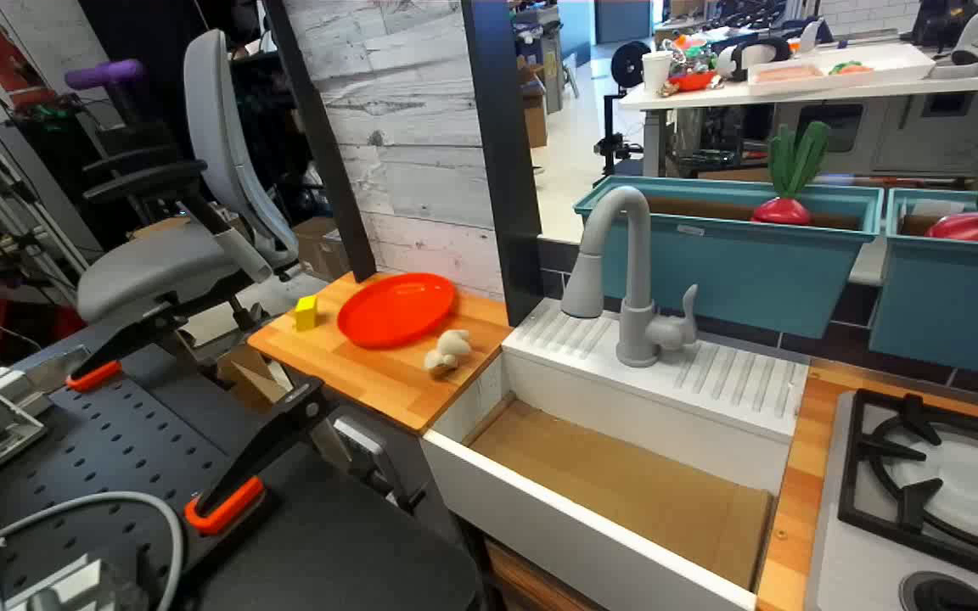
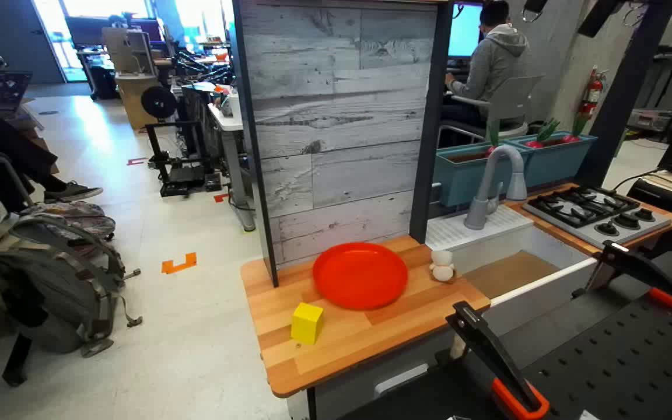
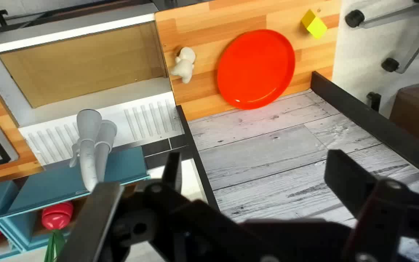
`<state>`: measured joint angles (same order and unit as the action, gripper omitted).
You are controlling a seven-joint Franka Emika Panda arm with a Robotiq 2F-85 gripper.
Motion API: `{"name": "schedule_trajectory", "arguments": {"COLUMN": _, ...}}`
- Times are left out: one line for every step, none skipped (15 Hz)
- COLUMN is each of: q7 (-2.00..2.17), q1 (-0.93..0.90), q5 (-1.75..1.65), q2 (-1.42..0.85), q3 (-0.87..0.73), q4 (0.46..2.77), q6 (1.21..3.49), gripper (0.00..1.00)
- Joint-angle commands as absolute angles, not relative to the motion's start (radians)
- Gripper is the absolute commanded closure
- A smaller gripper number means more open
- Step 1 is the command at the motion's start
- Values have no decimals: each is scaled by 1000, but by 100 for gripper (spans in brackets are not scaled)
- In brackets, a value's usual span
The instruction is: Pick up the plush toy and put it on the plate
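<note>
The plush toy (image 1: pixel 450 350), a small cream lump, rests on the wooden counter beside the sink. It also shows in an exterior view (image 2: pixel 442 266) and at the upper middle of the wrist view (image 3: pixel 184 65). The round red-orange plate (image 1: pixel 397 311) lies on the same counter, apart from the toy; it also shows in an exterior view (image 2: pixel 360 275) and in the wrist view (image 3: pixel 256 69). My gripper (image 3: pixel 255 156) is open and empty, with its fingers wide apart. It is away from the toy and plate, and only the second exterior view shows it, at the top edge.
A yellow block (image 1: pixel 306 313) sits on the counter near the plate. The white sink (image 1: pixel 591 530) with a grey faucet (image 1: pixel 637 280) borders the toy's side. A wood-patterned panel (image 2: pixel 336 116) stands upright behind the plate. A stove (image 1: pixel 947 492) lies beyond the sink.
</note>
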<state>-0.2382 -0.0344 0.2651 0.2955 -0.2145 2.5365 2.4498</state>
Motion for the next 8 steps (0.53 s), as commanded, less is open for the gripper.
{"name": "schedule_trajectory", "arguments": {"q7": -243, "q1": -14, "q5": 272, "q2": 295, "q3": -195, "q4": 2535, "q6": 2446, "gripper": 0}}
{"name": "schedule_trajectory", "arguments": {"q7": -249, "q1": -22, "q5": 285, "q2": 264, "q3": -193, "q4": 2527, "q6": 2467, "gripper": 0}}
{"name": "schedule_trajectory", "arguments": {"q7": -242, "q1": -24, "q5": 290, "q2": 245, "q3": -188, "q4": 2526, "q6": 2490, "gripper": 0}}
{"name": "schedule_trajectory", "arguments": {"q7": -244, "q1": -28, "q5": 294, "q2": 220, "q3": -182, "q4": 2524, "q6": 2509, "gripper": 0}}
{"name": "schedule_trajectory", "arguments": {"q7": -245, "q1": -34, "q5": 296, "q2": 188, "q3": -174, "q4": 2521, "q6": 2527, "gripper": 0}}
{"name": "schedule_trajectory", "arguments": {"q7": -244, "q1": -37, "q5": 298, "q2": 153, "q3": -166, "q4": 2516, "q6": 2548, "gripper": 0}}
{"name": "schedule_trajectory", "arguments": {"q7": -239, "q1": -40, "q5": 300, "q2": 103, "q3": -154, "q4": 2509, "q6": 2585, "gripper": 0}}
{"name": "schedule_trajectory", "arguments": {"q7": -235, "q1": -41, "q5": 302, "q2": 48, "q3": -142, "q4": 2498, "q6": 2608, "gripper": 0}}
